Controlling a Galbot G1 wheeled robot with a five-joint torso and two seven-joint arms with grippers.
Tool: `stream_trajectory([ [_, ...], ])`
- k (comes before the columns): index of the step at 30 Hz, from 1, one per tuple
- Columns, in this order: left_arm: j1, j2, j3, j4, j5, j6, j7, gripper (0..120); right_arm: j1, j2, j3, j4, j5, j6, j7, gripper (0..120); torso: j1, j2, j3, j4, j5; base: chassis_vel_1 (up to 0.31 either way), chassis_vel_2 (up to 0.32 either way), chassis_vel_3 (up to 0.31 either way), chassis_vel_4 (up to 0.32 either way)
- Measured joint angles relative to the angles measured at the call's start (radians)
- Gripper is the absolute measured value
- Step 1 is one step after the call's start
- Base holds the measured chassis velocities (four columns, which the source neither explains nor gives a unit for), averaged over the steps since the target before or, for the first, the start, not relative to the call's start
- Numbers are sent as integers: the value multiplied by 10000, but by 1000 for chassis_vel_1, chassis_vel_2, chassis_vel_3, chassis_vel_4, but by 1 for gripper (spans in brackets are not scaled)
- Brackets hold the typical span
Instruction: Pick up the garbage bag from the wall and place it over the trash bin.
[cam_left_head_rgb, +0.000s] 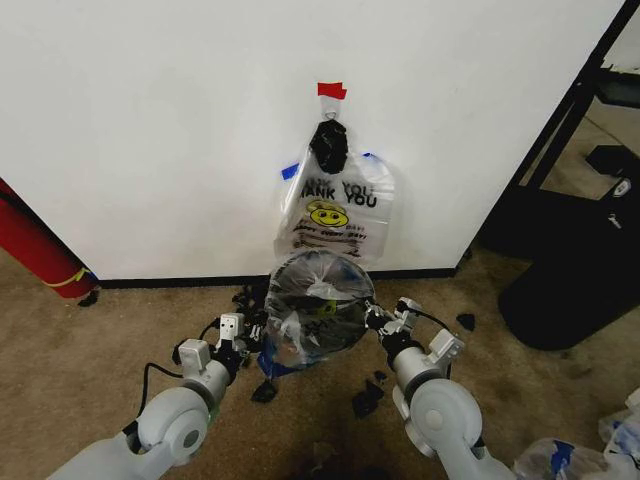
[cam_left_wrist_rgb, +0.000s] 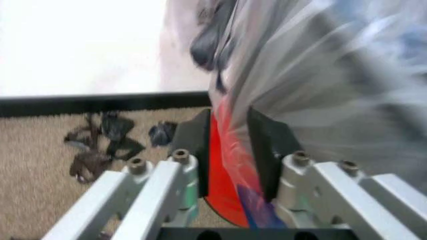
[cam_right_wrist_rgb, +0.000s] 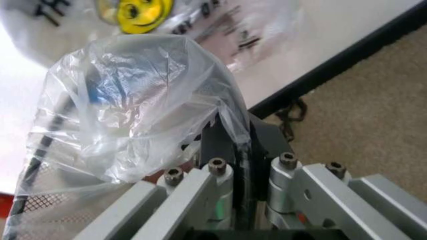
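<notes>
The garbage bag (cam_left_head_rgb: 318, 300) is thin clear plastic, spread over the mouth of the trash bin (cam_left_head_rgb: 283, 352), which stands on the carpet at the foot of the wall (cam_left_head_rgb: 150, 120). My left gripper (cam_left_head_rgb: 244, 336) is at the bin's left side, opening at the bag's edge (cam_left_wrist_rgb: 230, 165). At the bin's right side my right gripper (cam_left_head_rgb: 378, 318) is shut on the bag's plastic (cam_right_wrist_rgb: 133, 100). The bin's dark mesh side (cam_right_wrist_rgb: 53, 205) shows through the bag in the right wrist view. Most of the bin is hidden under the plastic.
A bunch of like bags (cam_left_head_rgb: 332, 212) hangs on the wall under a black knot (cam_left_head_rgb: 328, 145) and red tape (cam_left_head_rgb: 331, 90). A long red cylinder (cam_left_head_rgb: 35, 250) leans at left. A big black object (cam_left_head_rgb: 580, 270) stands at right. Black scraps (cam_left_head_rgb: 365, 400) lie on the carpet.
</notes>
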Motion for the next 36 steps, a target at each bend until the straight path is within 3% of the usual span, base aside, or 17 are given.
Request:
stream_trajectory([
  [3,94,-20,-18,-382,568,91,-428,41,21,80,118,-154,80,15,130,1,0,0,0,0,-2,0,0,0,0],
  [11,708,-260,-250,-1277,578,-38,-1343,66,91,216,389,-285,591,-7,491,1,0,0,0,2,1,0,0,0,0],
  [17,1504,-936,-360,-818,1441,-1734,-1175,92,-110,228,575,-213,683,-319,675,1,0,0,0,-1,-1,0,0,0,0],
  [18,1504,-936,-360,-818,1441,-1734,-1175,92,-110,228,575,-213,683,-319,675,1,0,0,0,-1,-1,0,0,0,0],
  [19,1636,-1149,-545,-722,1869,-2124,-1011,95,-165,242,576,-212,657,-388,674,1,0,0,0,-1,1,0,0,0,0],
  [21,2210,-2095,-1497,-342,3758,-3248,-398,100,-250,249,571,-296,587,-560,658,1,0,0,0,-5,0,0,0,0,0],
  [23,2713,-2901,-2179,-253,4724,-3809,-93,100,-232,242,518,-420,583,-683,649,1,0,0,0,-3,0,0,0,0,0],
  [24,2713,-2901,-2179,-253,4724,-3809,-93,100,-232,242,518,-420,583,-683,649,1,0,0,0,-3,0,0,0,0,0],
  [26,3512,-3915,-2962,-326,5378,-4285,186,100,-158,228,411,-579,593,-795,585,1,-1,0,0,4,-1,0,0,0,0],
  [29,4165,-4652,-4071,-452,5709,-4899,526,100,-90,181,276,-728,592,-895,442,1,-1,0,-1,2,2,0,0,0,0],
  [30,4165,-4652,-4071,-452,5709,-4899,526,100,-90,181,276,-728,592,-895,442,1,-1,0,-1,2,2,0,0,0,0],
  [33,4689,-5054,-5332,-609,5745,-5342,884,100,-79,97,88,-872,545,-978,255,1,-1,0,0,2,3,0,0,0,0],
  [36,4880,-5158,-5494,-621,5774,-5475,894,100,-58,-3,50,-1011,513,-1012,118,1,-1,0,0,0,-1,0,0,0,0],
])
